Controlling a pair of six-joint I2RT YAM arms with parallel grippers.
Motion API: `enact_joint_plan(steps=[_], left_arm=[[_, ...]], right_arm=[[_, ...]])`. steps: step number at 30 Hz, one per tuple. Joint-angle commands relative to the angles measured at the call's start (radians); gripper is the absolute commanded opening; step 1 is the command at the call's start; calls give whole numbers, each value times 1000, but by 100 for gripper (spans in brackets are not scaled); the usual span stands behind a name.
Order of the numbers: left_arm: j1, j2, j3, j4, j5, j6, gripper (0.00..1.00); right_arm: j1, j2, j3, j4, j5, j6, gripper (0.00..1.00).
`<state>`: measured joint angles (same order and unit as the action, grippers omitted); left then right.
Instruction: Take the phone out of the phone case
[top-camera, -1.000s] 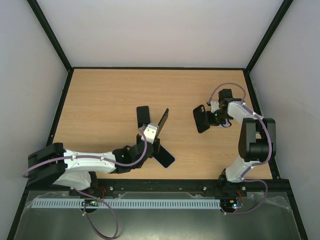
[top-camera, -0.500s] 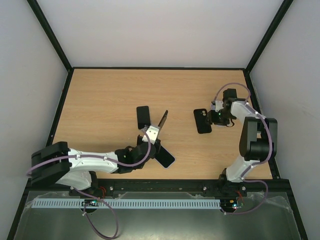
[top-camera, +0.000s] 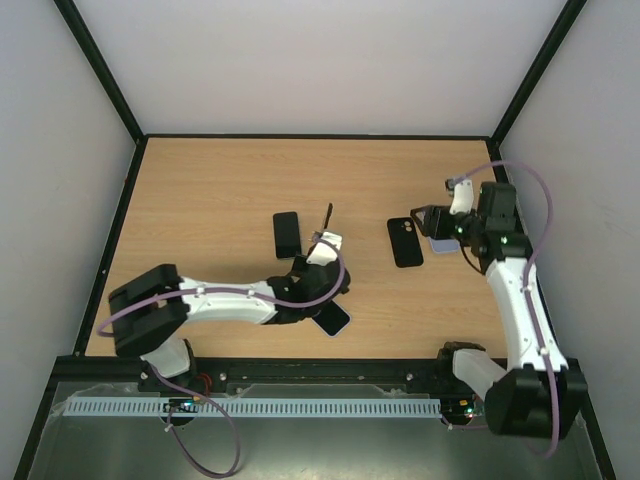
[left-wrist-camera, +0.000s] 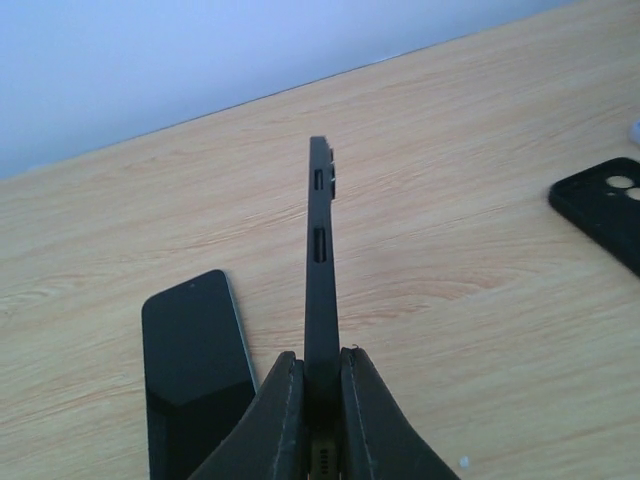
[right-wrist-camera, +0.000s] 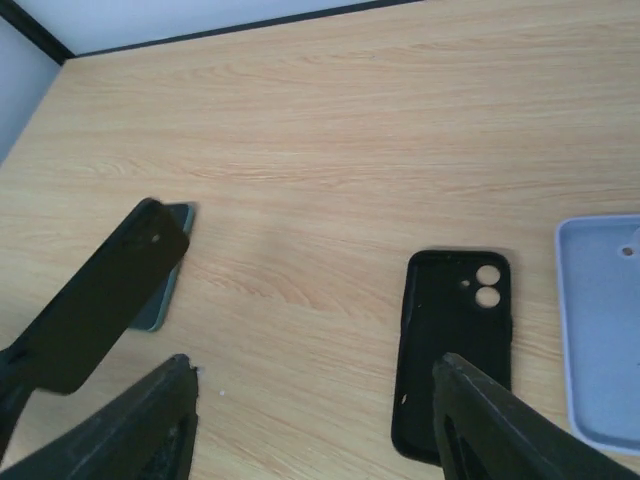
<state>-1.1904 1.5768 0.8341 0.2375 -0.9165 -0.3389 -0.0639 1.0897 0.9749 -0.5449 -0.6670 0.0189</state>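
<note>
Two fingers (left-wrist-camera: 282, 400) of the left gripper (left-wrist-camera: 320, 362) are pinching a thin dark slab (left-wrist-camera: 320, 250) by its lower end and holding it on edge above the table (top-camera: 200, 190). Side slots are showing along its edge, but I am not managing to tell whether it is a phone or a shell. The right gripper (right-wrist-camera: 312, 365) is hanging with its fingers spread wide, gripping nothing, over the near end of the black case (right-wrist-camera: 455, 350).

The black case is lying flat with its hollow side up and camera holes showing, and nothing is sitting in it. A dark phone (left-wrist-camera: 195, 350) is lying flat on the wood, left of the held slab. A pale blue case (right-wrist-camera: 600, 330) is resting just right of the black one. A flat dark piece (top-camera: 335, 318) is lying beside the left forearm.

Progress, as a judgement: the extraction is looking done, since the case is lying empty. What is remaining is probably setting the held slab down.

Against a second ago: the right arm was then holding the black case tilted up. Now the case is lying flat, and that arm is standing raised and drawn back toward the right wall. The left arm is reaching farther forward, carrying the slab up-table.
</note>
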Motion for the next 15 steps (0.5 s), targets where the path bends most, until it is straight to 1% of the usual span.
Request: enact_joint_plan(steps=[1,3,7,9,11,15], left_arm=[[2,121,121,-114,-169,-32,3],[3,189,176,-156,-212,-24,3],[3,317,277,-239,-272,1,3],[3,372,328,-287,-289,12,3],[3,422,368,-338,-306,7,3],[3,533,452,-474,-340,-55,3]], right_arm=[[-2,-107,-159,166,-65,109,63],[-2,-158,-202,197,-46,92,61],[-2,-247,-312,303,89,102,53],[-2,-278,-308,315,130,110,51],[-2,-310,-319,341,150,114,51],[-2,-360,-344,356,193,116,49]])
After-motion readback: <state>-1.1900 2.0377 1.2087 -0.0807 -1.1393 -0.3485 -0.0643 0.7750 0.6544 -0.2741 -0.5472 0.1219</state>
